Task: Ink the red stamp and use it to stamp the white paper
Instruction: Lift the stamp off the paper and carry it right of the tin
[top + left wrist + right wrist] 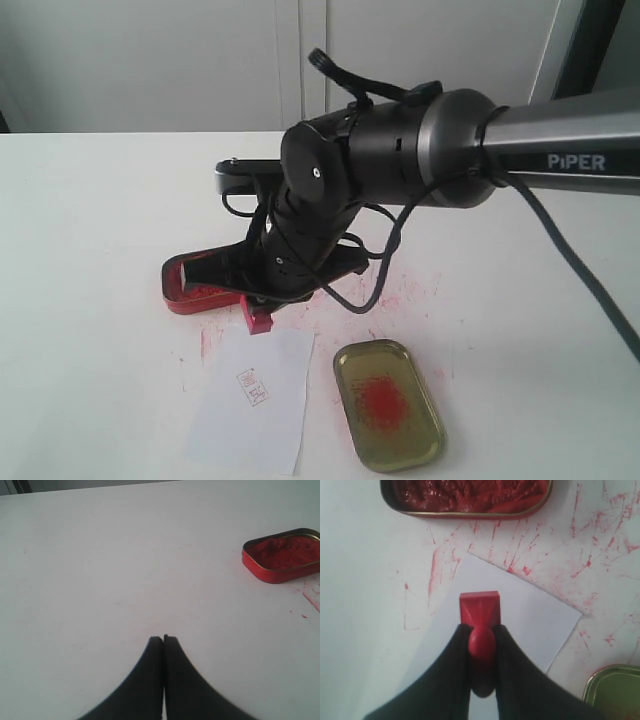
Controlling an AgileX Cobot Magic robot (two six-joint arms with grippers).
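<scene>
- On the white table (90, 250) in the exterior view, the right gripper (262, 300) reaches down from 2 o'clock with the red stamp (259, 319) clamped between its jaws.
- The stamp sits at the 12 o'clock edge of the white paper (255, 410); I cannot tell whether its base touches the sheet.
- A small red imprint (253, 386) shows near the middle of the paper.
- The red tin (190, 290) of ink paste lies at the paper's 11 o'clock, just beside the stamp and partly behind the gripper.
- The gold lid (390, 405), with a red blotch inside, lies at the paper's 3 o'clock, close to it but apart.
- In the left wrist view, the left gripper (163, 640) hangs over bare table with its jaws pressed together, holding nothing; the red tin (282, 555) lies well apart from it.
- In the right wrist view, the right gripper (481, 630) pinches the knob of the red stamp (480, 607), whose square base sits over the white paper (530, 615).
- Red smears (520, 545) streak the table between the paper and the red tin (470, 495); a corner of the gold lid (615, 690) shows near the paper.
</scene>
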